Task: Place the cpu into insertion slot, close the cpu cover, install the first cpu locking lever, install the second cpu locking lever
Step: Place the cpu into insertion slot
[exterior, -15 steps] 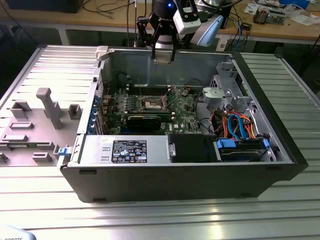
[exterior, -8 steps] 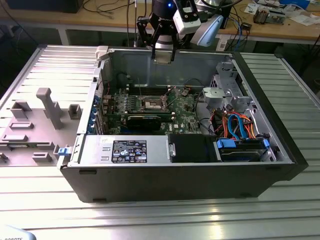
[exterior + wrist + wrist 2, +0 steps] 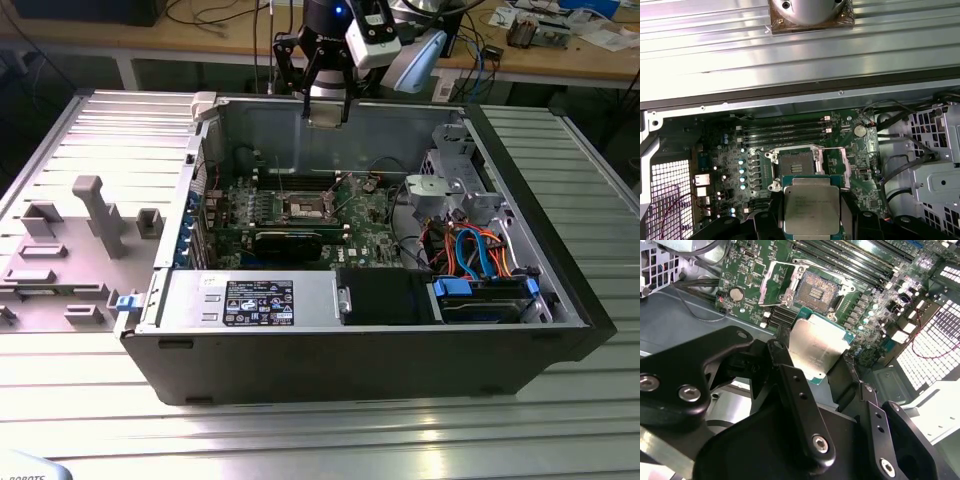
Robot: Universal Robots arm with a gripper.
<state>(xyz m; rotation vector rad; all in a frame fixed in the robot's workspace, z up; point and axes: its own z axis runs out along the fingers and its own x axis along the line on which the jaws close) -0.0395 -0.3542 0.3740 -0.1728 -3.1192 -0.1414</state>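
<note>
The black tool (image 3: 817, 365) has jointed links (image 3: 795, 405) with silver screws (image 3: 820, 442) (blue wrist light (image 3: 340, 12)).

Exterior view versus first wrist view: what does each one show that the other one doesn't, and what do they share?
Exterior view: the whole open computer case, its blue and orange cables, and a grey fixture tray at the exterior view's left. First wrist view: the cpu with its silver top up close, gripped by the end effector above the board. Both: the empty insertion slot on the green circuit board.
</note>
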